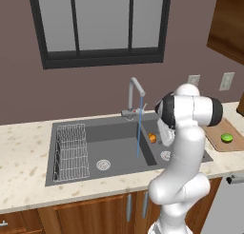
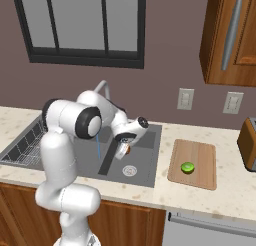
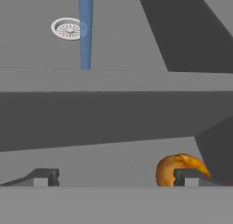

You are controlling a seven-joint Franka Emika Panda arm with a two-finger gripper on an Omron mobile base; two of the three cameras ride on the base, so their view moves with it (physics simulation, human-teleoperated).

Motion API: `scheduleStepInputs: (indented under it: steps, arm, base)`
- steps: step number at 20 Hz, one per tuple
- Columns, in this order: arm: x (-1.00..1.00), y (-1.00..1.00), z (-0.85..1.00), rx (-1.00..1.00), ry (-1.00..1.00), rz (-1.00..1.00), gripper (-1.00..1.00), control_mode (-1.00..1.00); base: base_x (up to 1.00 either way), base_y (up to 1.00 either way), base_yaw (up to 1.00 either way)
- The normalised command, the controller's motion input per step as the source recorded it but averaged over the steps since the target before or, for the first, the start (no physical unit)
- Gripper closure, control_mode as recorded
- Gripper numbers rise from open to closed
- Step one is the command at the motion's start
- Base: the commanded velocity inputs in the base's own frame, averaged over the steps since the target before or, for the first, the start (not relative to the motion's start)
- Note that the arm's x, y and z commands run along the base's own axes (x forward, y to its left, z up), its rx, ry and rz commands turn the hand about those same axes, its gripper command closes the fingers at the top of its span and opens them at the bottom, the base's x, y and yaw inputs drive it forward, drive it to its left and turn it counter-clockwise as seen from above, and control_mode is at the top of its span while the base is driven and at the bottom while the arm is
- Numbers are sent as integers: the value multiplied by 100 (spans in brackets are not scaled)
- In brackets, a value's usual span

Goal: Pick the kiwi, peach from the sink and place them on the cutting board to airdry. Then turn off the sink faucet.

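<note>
The peach (image 3: 175, 169) lies on the sink (image 1: 119, 145) floor, just behind one fingertip (image 3: 185, 176) of the gripper (image 3: 116, 177), whose jaws stand wide apart and hold nothing. The gripper hangs low in the right basin by the divider. Water runs from the sink faucet (image 1: 135, 95) into the left basin. The kiwi (image 2: 187, 167) sits on the cutting board (image 2: 200, 152), right of the sink.

Kiwi (image 2: 187, 167) rests on cutting board (image 2: 194, 163).
</note>
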Motion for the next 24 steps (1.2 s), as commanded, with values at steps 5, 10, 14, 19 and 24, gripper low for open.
scheduleStepInputs:
  steps: [5, 10, 14, 19, 24]
  arm:
    - [23, -1, -10, 0, 0, 2, -100, -100]
    - [20, -3, -15, 0, 0, 2, -100, -100]
    - [24, -1, -16, 0, 0, 2, -100, -100]
    - [25, -2, -17, 0, 0, 2, -100, -100]
    - [27, -3, -18, 0, 0, 1, -100, -100]
  base:
    - [0, 0, 0]
    - [0, 0, 0]
    - [0, 0, 0]
    - [0, 0, 0]
    - [0, 0, 0]
